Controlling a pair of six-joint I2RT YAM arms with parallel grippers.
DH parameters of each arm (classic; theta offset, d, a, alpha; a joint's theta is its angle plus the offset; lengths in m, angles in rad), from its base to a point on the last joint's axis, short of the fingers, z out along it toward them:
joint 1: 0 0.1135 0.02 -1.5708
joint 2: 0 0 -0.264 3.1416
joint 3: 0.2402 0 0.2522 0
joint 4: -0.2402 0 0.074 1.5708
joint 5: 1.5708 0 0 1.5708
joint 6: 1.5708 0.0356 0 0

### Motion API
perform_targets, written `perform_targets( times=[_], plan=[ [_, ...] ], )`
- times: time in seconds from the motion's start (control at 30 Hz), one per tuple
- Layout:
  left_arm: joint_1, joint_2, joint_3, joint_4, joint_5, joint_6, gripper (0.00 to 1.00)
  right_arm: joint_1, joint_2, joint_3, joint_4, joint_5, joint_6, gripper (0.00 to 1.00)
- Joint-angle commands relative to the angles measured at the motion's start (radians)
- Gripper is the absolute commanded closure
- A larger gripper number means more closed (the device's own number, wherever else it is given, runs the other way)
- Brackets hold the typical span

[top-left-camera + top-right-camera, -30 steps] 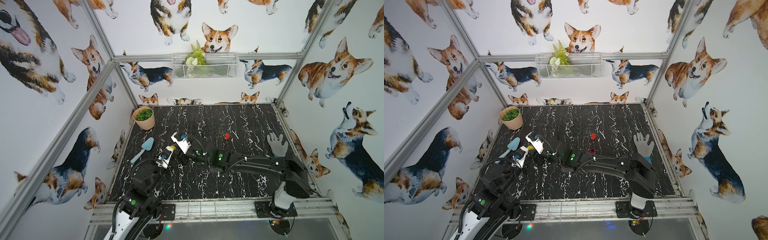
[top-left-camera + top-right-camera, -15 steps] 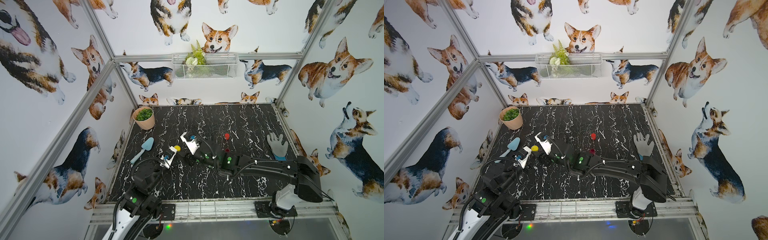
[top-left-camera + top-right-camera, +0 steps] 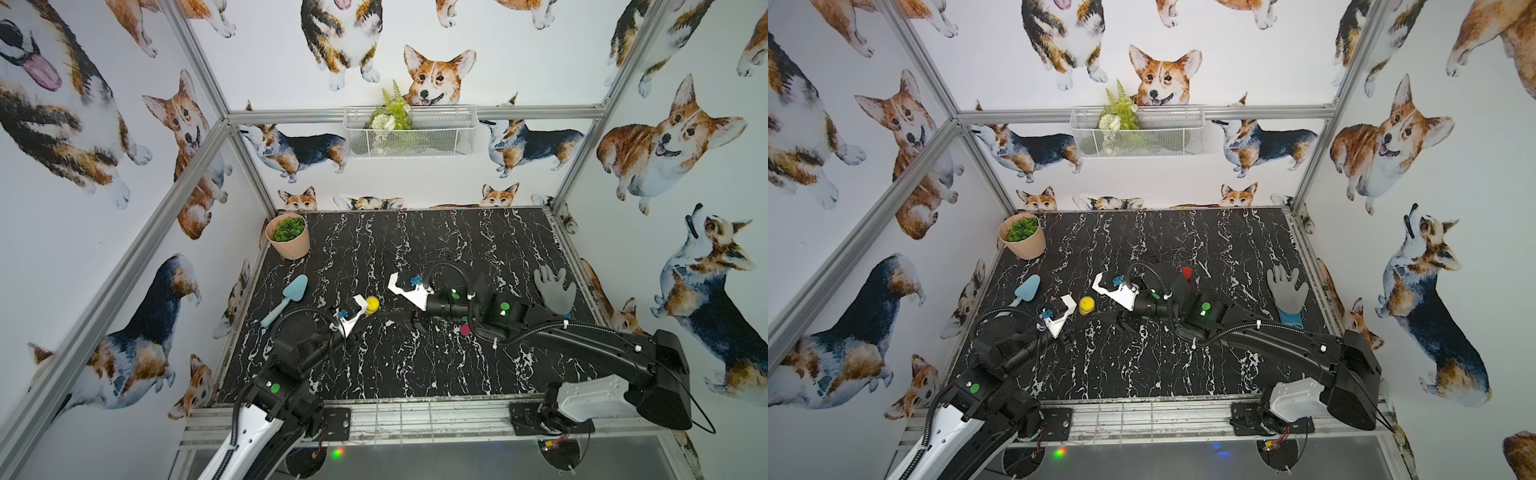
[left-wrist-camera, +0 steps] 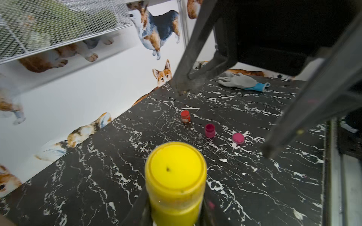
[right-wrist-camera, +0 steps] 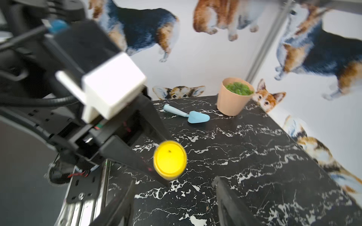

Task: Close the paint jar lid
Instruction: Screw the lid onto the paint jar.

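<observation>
Status: left gripper is clamped on the body of the yellow paint jar, roughly upright, left of centre on the table. Jar base is hidden, so can't tell if it's resting on the table or held just off it. The yellow lid sits on the jar mouth and looks square to it. No gap shows in either wrist view, but can't tell if the thread is fully home.

The right gripper is empty, jaws apart, just beside the jar and not touching it. In the right wrist view its two fingers stand wide, w/ the lid ahead of them and clear air around it.

Step, IMO: tightening phase, i.e. lid placed, jar braced by the left, right claw off the lid.

Next move calls for:
- right arm lined up over the lid axis, closing on the lid rim, not the jar body
- wrist turn in the closing direction while the left holds firm
- lid is small and smooth, so a weak pinch slips; if the left grip gives, the whole jar spins instead
- if the lid is already tight, only setting the jar down upright is left

FYI: a magenta jar stands open under the right arm w/ a pink lid beside it. The red jar looks capped.
</observation>
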Motion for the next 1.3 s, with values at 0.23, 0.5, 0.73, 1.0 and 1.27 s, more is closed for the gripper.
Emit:
perform_targets(
  times=[0.23, 0.5, 0.73, 1.0, 1.27],
  plan=[
    [-0.005, 0.018, 0.024, -0.021, 0.161, 0.040, 0.69, -0.071, 0.091, 0.211, -0.438, -0.267, -0.363, 0.44],
    [-0.011, 0.028, 0.036, -0.055, 0.124, 0.068, 0.69, -0.069, 0.183, 0.371, -0.604, -0.277, -0.422, 0.46],
    [-0.013, 0.026, 0.035, -0.051, 0.116, 0.070, 0.69, -0.047, 0.236, 0.410, -0.635, -0.259, -0.459, 0.47],
    [-0.017, 0.020, 0.035, -0.049, 0.115, 0.069, 0.69, -0.031, 0.241, 0.383, -0.540, -0.196, -0.420, 0.48],
    [-0.019, 0.017, 0.033, -0.047, 0.109, 0.067, 0.69, -0.031, 0.248, 0.391, -0.516, -0.202, -0.409, 0.53]
  ],
)
